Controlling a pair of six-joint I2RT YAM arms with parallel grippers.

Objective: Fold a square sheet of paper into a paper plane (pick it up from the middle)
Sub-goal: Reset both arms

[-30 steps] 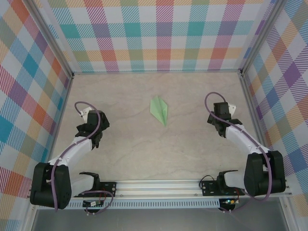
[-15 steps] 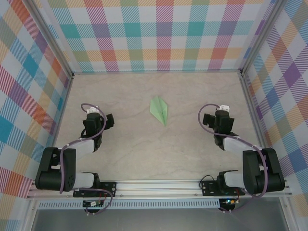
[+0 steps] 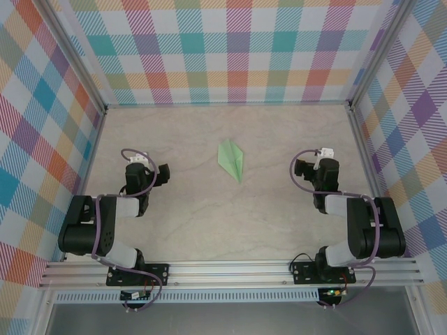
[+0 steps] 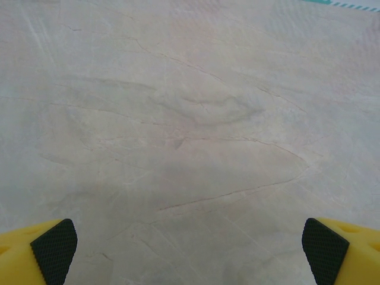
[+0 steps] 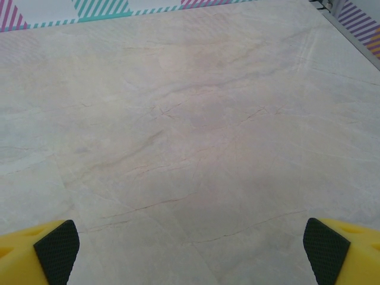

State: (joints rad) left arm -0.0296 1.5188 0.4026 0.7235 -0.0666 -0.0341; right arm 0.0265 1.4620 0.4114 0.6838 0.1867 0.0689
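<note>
a: whereabouts of the paper plane (image 3: 231,160)?

b: flat on the marbled beige worktop (image 3: 188,216), about midway between the two arms and a little farther back than both. well apart from either claw. pale green, slim, with a centre crease and layered wings.

a: pointing which way?

b: sharper tip toward the near edge, angled slightly right. probably the nose, though too small from the top camera to swear to it.

a: and the left claw (image 4: 189,252)?

b: spread wide, gripping nothing. in the left wrist view, yellow fingers with black textured pads (image 4: 54,248) at the two bottom corners, veined worktop between them. from above, tucked in close over its own folded arm on the left side.

a: right claw (image 5: 191,250)?

b: same story: wide open, with no hold on anything. black pads (image 5: 325,249) at the bottom corners of the right wrist view, pale cracked-looking surface ahead, a strip of plaid wall (image 5: 101,9) along the top edge. from above, folded back on the right side, roughly level with the left one.

a: surroundings?

b: pastel plaid wall on three sides, and an aluminium rail (image 3: 230,269) along the near edge carrying both arm bases.
</note>
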